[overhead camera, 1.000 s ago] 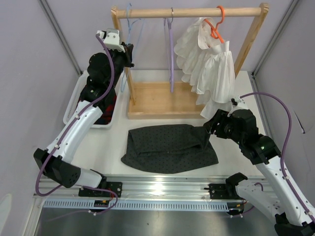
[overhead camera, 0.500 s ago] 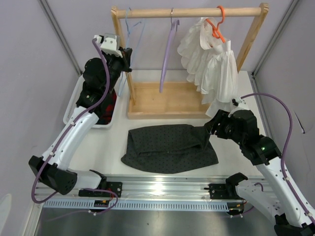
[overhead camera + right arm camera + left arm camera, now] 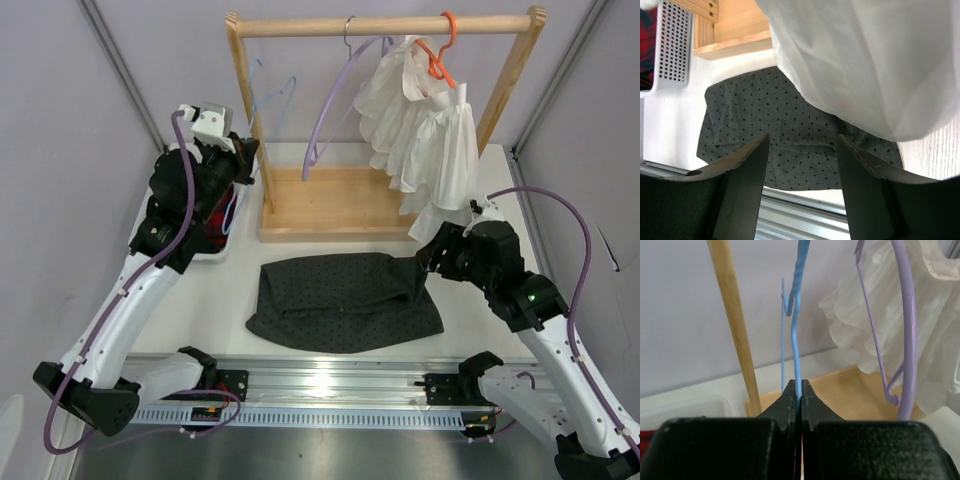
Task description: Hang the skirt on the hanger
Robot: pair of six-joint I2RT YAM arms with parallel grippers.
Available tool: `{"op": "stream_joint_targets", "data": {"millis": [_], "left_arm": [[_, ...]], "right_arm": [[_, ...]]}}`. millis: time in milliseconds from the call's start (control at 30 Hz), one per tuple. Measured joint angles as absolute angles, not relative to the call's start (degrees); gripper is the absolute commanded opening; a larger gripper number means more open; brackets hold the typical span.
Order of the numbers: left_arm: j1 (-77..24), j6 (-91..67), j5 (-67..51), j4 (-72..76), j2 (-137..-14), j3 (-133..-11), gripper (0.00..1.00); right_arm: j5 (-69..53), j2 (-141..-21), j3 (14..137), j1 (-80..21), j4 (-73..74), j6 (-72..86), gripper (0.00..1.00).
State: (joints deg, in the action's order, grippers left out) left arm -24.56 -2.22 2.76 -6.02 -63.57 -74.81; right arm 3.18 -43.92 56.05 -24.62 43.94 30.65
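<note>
The dark dotted skirt (image 3: 345,300) lies flat on the table in front of the wooden rack; it also shows in the right wrist view (image 3: 790,125). The thin light-blue hanger (image 3: 268,98) is off the rail, close to the rack's left post. My left gripper (image 3: 240,168) is shut on its wire (image 3: 796,330), the fingertips (image 3: 790,392) pinching it. My right gripper (image 3: 425,262) is open and empty, hovering well above the skirt's right edge, under the white garment's hem.
The wooden rack (image 3: 385,25) holds a swinging lilac hanger (image 3: 328,110) and a white ruffled garment (image 3: 430,130) on an orange hanger (image 3: 440,50). A white bin (image 3: 150,215) with a red-black plaid garment (image 3: 215,215) stands at the left. The rack's left post (image 3: 735,325) is close to the left gripper.
My left gripper has moved down and left with the blue hanger, taking it off the rail. The lilac hanger has swung out to the left. The right arm has stayed still.
</note>
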Motion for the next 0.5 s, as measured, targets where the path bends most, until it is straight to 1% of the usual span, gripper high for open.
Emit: {"op": "stream_joint_targets", "data": {"millis": [333, 500], "left_arm": [[-24.99, -9.50, 2.09, -24.14, -57.10, -69.56, 0.00], [-29.08, -12.32, 0.73, -30.22, -51.88, -63.66, 0.00]], "right_arm": [[3.16, -47.29, 54.78, -24.08, 43.90, 29.52, 0.60], [2.98, -50.57, 54.11, -23.75, 43.38, 28.71, 0.58]]}}
